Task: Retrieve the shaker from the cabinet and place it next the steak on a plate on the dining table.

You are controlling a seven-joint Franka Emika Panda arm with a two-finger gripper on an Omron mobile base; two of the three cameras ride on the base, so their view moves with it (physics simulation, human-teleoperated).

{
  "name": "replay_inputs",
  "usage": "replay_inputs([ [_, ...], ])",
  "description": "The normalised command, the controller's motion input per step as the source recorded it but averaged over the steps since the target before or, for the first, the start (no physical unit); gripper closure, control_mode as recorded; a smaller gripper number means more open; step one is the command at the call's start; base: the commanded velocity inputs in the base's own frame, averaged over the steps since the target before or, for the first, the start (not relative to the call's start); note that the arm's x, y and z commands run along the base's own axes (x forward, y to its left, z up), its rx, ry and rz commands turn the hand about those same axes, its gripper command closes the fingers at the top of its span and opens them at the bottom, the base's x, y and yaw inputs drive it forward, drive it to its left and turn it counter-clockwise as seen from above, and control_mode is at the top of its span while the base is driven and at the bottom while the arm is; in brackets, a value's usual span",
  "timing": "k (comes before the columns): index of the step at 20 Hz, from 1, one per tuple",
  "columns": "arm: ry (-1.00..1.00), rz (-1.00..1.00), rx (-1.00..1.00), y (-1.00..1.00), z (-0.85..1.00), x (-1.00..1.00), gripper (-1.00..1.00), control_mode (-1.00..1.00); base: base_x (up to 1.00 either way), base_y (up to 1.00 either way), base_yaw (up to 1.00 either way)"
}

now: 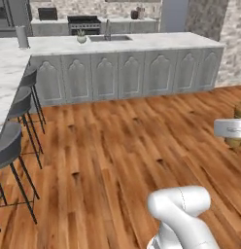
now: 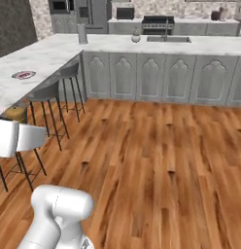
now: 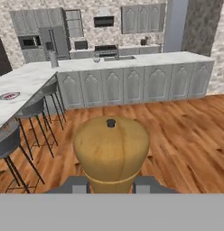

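The scene is dominated by the wooden floor point(image 2: 156, 160), across which the base has to be driven, presumably because the goal lies on the far side of it. Along its far edge a run of grey panelled cupboards point(image 1: 127, 73) is seen, topped by white marble. That marble turns a corner and is carried toward the left as the long desk point(image 2: 40, 61), the dining table of the task, with round grey stools point(image 2: 47, 92) tucked under its edge.

On the desk a small grey plate point(image 2: 24, 75) is set, and a reddish patch on it is taken to be the steak point(image 3: 10, 95), though it is too small in every view for the marbling to be made out.

The shaker point(image 3: 111, 151) is held in the pincer point(image 3: 111, 185), well apart from the plate and out over the floor. It is gripped low on its body, with the jaws drawn in narrow against either side, so that the rounded top stands free above the fingers point(image 3: 78, 185). In the left base view it is glimpsed at the right edge behind the white hand. An upright carry of this kind is judged to keep the shaker ready to be set down on its base beside the steak.
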Motion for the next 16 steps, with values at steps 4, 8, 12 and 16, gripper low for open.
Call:
replay_inputs([
  [4, 0.00, 0.00, 0.00, 0.00, 0.00, 0.00, 1.00, 1.00, 1.00, -0.42, 0.51],
  [8, 0.00, 0.00, 0.00, 0.00, 0.00, 0.00, 1.00, 1.00, 1.00, -0.60, 0.38],
  [12, 0.00, 0.00, 0.00, 0.00, 0.00, 0.00, 1.00, 1.00, 1.00, -0.64, 0.34],
  [16, 0.00, 0.00, 0.00, 0.00, 0.00, 0.00, 1.00, 1.00, 1.00, -0.67, 0.34],
])
